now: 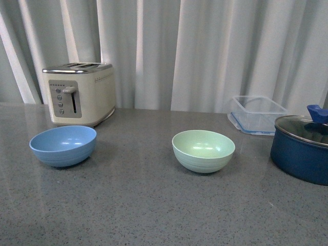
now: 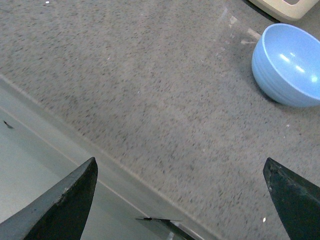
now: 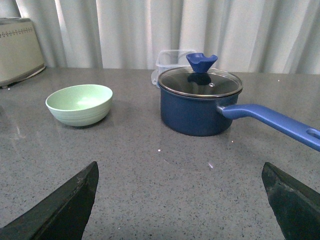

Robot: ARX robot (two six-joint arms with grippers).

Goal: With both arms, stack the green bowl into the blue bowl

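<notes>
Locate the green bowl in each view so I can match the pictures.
Front view: green bowl right of centre, between blue bowl and pot.
Left wrist view: not in it; only the blue bowl and a toaster corner show.
Right wrist view: on the counter between toaster and pot.
Shared landmark: the cream toaster.

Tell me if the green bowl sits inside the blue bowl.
No, the green bowl stands alone, well apart from the blue bowl.
</notes>
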